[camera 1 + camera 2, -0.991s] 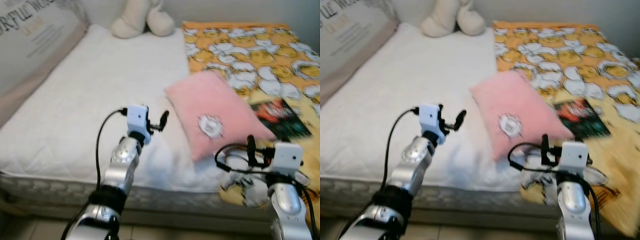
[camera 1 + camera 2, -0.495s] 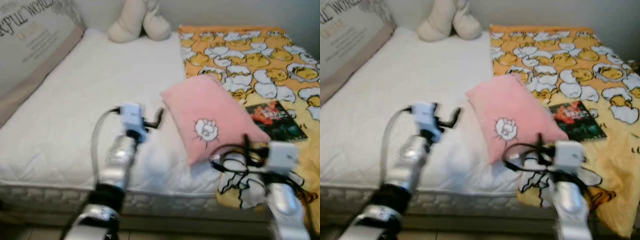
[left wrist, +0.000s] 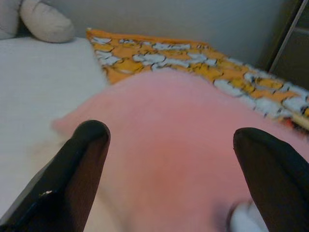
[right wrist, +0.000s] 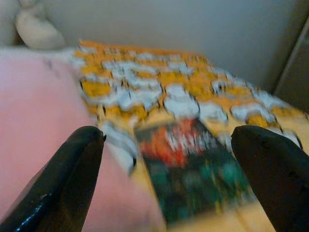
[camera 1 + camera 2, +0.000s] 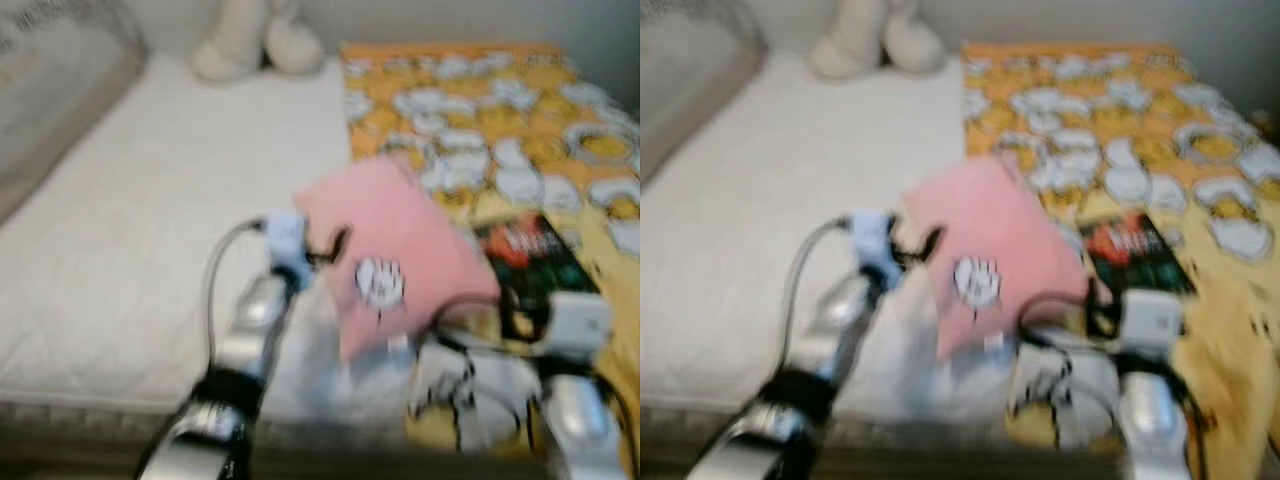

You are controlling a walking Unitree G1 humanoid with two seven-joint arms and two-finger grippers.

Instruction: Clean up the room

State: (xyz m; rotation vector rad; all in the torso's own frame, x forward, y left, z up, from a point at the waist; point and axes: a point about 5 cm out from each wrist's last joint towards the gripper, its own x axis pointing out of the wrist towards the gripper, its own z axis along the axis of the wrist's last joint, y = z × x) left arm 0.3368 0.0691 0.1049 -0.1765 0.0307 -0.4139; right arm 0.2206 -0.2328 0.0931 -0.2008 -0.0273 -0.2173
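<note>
On the bed (image 5: 120, 250), near its front edge and about in the middle of the scene, lies a soft pink fluffy pillow (image 5: 390, 240) with a small white picture (image 5: 379, 283) on it. The pillow's long side runs from far left to near right, with one corner pointing toward the far wall and another hanging close to the near edge of the mattress. It rests partly on the plain white sheet (image 5: 770, 210) and partly on an orange and yellow blanket with white blobs (image 5: 500, 110) that covers the right side of the bed. The head pictures are blurry.

Just to the right of the pillow, on the blanket, lies a dark flat book with red and green on its cover (image 4: 193, 169). Its long side runs from far to near. At the far left end of the bed sits a cream plush toy (image 5: 255, 40), close to the wall.

The left pincer (image 3: 171, 164) is held out over the white sheet, right beside the pillow's left edge. Its two black fingers (image 3: 79, 164) are spread wide apart, with the pink pillow seen between them, and they pinch nothing.

The right pincer (image 4: 169, 169) is held near the front edge of the bed over the blanket, facing the book. Its black fingers (image 4: 72, 169) are spread wide too, with the book seen between them and the pillow beside one finger. They hold nothing.
</note>
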